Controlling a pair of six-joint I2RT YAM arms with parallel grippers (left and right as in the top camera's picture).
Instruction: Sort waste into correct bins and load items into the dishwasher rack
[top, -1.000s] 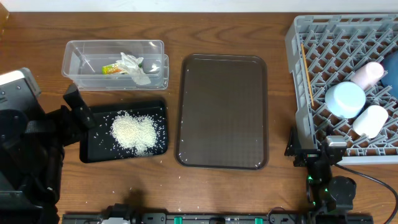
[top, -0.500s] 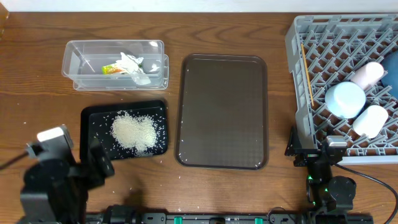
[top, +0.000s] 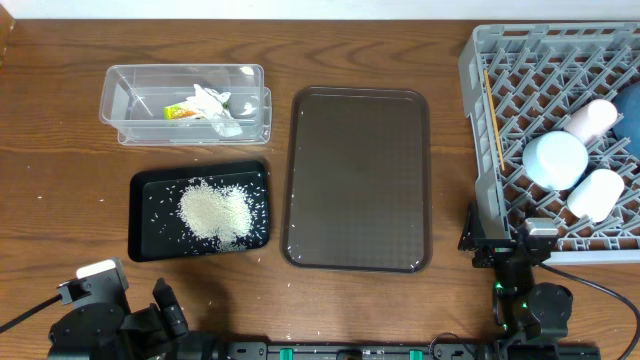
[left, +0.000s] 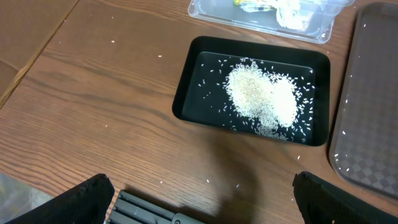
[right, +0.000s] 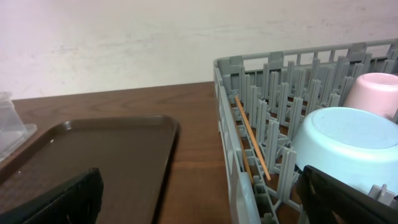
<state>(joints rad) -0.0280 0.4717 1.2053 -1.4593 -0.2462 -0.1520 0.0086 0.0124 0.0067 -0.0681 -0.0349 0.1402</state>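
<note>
A heap of white rice (top: 214, 212) lies in the black tray (top: 145, 232), also in the left wrist view (left: 260, 98). The napkin (top: 213, 106) and the yellow-green wrapper (top: 180, 111) lie in the clear tub (top: 120, 100). In the grey rack (top: 480, 130) sit the light-blue bowl (top: 556, 159), the pink cup (top: 592, 119), the white cup (top: 596, 193) and the chopsticks (top: 493, 115). My left gripper (left: 202, 198) is open and empty at the front left table edge. My right gripper (right: 199, 199) is open and empty beside the rack's front left corner. The dark-blue bowl barely shows at the rack's right edge.
The brown serving tray (top: 358, 180) lies in the middle with nothing on it. Stray rice grains dot the wood around the black tray. A grey rail (left: 155, 211) runs along the front edge under the left gripper.
My left arm has drawn back from beside the black tray toward the front left table edge. The right arm and all objects have not moved.
</note>
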